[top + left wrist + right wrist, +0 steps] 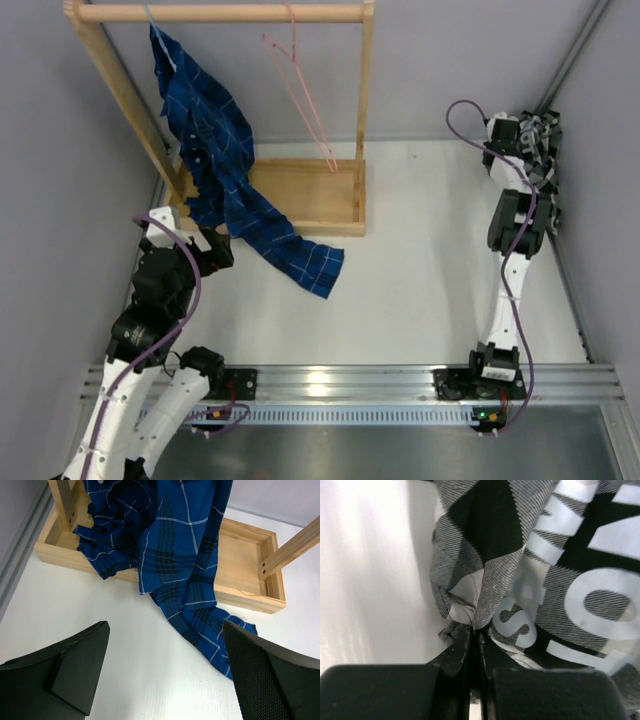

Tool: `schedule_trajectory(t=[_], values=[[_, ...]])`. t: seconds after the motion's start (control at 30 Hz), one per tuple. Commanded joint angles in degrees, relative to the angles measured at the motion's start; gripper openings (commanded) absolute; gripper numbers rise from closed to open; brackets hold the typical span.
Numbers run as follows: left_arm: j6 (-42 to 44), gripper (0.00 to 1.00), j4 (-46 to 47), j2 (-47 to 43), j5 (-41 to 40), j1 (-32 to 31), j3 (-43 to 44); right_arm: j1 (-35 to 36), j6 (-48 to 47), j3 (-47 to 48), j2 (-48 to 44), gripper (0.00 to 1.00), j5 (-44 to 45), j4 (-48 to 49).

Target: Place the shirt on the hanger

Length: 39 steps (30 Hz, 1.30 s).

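The black-and-white checked shirt point(540, 150) is bunched at the far right of the table against the wall. In the right wrist view its fabric with white lettering point(540, 565) fills the middle and right of the frame. My right gripper point(476, 630) is shut on a fold of the shirt; in the top view it point(522, 140) sits at the shirt. The pink wire hanger point(300, 80) hangs from the wooden rail point(220, 12) at the back. My left gripper point(165, 675) is open and empty above the bare table, in front of the rack; in the top view it point(215, 250) is at the left.
A dark blue plaid shirt point(225, 170) hangs from the rail on a pale blue hanger and trails over the wooden rack's base tray point(300, 195) onto the table point(200, 610). Grey walls close in left and right. A metal rail point(340, 385) runs along the near edge.
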Motion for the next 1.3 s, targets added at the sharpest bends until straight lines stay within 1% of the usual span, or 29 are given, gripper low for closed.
schedule_trajectory(t=[0.0, 0.07, 0.1, 0.13, 0.17, 0.2, 0.27, 0.3, 0.33, 0.37, 0.4, 0.43, 0.5, 0.53, 0.6, 0.63, 0.7, 0.77, 0.83, 0.93, 0.97, 1.03, 1.07, 1.1, 1.13, 1.17, 1.2, 1.27], values=[[0.61, 0.98, 2.90, -0.05, 0.68, -0.22, -0.19, 0.81, 3.27, -7.11, -7.45, 0.00, -6.61, 6.05], [0.61, 0.98, 2.82, -0.14, 0.68, -0.22, -0.19, 2.21, 6.88, -11.35, -14.56, 0.00, -7.67, 9.64], [0.70, 0.98, 2.82, -0.31, 0.60, -0.22, -0.19, 3.96, 10.02, -15.46, -17.02, 0.00, -7.50, 9.93], [0.70, 0.98, 2.82, -0.58, 0.42, -0.22, -0.19, 4.94, 12.06, -17.33, -22.44, 0.00, -7.58, 9.93], [0.70, 0.98, 2.82, -0.75, 0.33, -0.22, -0.10, 5.99, 14.16, -19.44, -25.54, 0.00, -7.85, 9.75], [0.61, 0.98, 2.90, -1.37, -0.10, -0.22, -0.10, 8.18, 18.01, -24.51, -31.92, 0.00, -8.37, 9.67], [0.61, 0.98, 2.82, -2.07, -0.55, -0.22, -0.10, 11.52, 22.25, -30.50, -38.90, 0.00, -7.68, 9.93], [0.52, 0.98, 2.82, -2.34, -0.90, -0.22, -0.10, 14.84, 24.10, -36.19, -42.15, 0.00, -7.24, 10.02], [0.35, 0.98, 2.82, -2.60, -0.99, -0.22, -0.10, 16.62, 26.55, -38.77, -48.80, 0.00, -5.14, 10.02], [0.52, 0.98, 2.90, -2.69, -0.99, -0.22, -0.19, 18.38, 27.71, -43.49, -52.17, 0.00, -3.30, 9.93], [0.35, 0.98, 2.82, -2.69, -1.07, -0.22, -0.28, 21.96, 28.24, -45.46, -55.16, 0.00, -1.89, 9.67], [0.43, 0.98, 2.82, -2.60, -0.99, -0.22, -0.28, 23.56, 31.03, -46.78, -60.67, 0.00, 0.65, 7.84], [0.52, 0.98, 2.90, -2.43, -1.16, -0.22, -0.28, 27.60, 33.33, -49.25, -65.89, 0.00, 2.78, 4.84], [0.52, 0.98, 2.82, -2.43, -1.25, -0.22, -0.28, 28.40, 34.30, -49.78, -70.87, 0.00, 3.05, 2.66], [0.52, 0.98, 2.82, -2.51, -1.25, -0.22, -0.28, 29.64, 36.32, -49.79, -75.47, 0.00, 1.22, 0.80], [0.61, 0.98, 2.90, -2.69, -1.34, -0.22, -0.28, 29.90, 36.68, -49.00, -78.71, 0.00, -0.01, -0.52], [0.70, 0.98, 2.90, -2.86, -1.25, -0.22, -0.37, 30.08, 36.43, -44.35, -80.59, 0.00, -0.73, -4.82], [0.79, 0.98, 2.90, -3.04, -1.16, -0.22, -0.37, 29.82, 34.67, -40.32, -81.03, 0.00, 0.84, -8.33], [1.05, 0.98, 2.99, -3.22, -1.16, -0.22, -0.37, 27.98, 33.17, -38.45, -80.33, 0.00, 2.26, -11.15], [1.23, 0.98, 3.08, -3.39, -1.07, -0.13, -0.72, 23.68, 34.31, -42.03, -82.33, 0.00, -0.54, -13.19], [1.31, 0.98, 3.25, -3.39, -0.99, -0.22, -0.72, 22.36, 35.01, -46.22, -83.13, 0.00, -1.68, -13.10], [1.40, 0.98, 3.26, -2.78, -0.37, -0.22, -0.81, 18.23, 37.20, -51.34, -85.32, 0.00, -4.49, -12.84], [1.40, 0.98, 3.34, -2.52, -0.11, -0.13, -0.81, 16.74, 37.91, -57.02, -86.03, 0.02, -4.94, -12.31], [1.40, 0.98, 3.26, -2.25, 0.41, -0.13, -0.81, 13.24, 39.57, -60.21, -86.91, 0.24, -5.99, -11.18], [1.49, 0.98, 3.34, -1.82, 0.51, -0.22, -0.81, 11.29, 40.54, -62.94, -87.27, 0.32, -6.09, -10.90], [1.49, 0.98, 3.26, -1.55, 0.68, -0.22, -0.81, 7.18, 42.03, -67.75, -87.53, 0.32, -6.09, -10.90], [1.40, 0.98, 3.34, -1.37, 0.86, -0.22, -0.81, 6.01, 42.66, -70.15, -89.10, 0.36, -6.00, -10.90], [1.40, 0.98, 3.34, -0.76, 1.21, -0.22, -0.81, 4.69, 43.45, -75.76, -92.09, 0.55, -5.39, -9.77]])
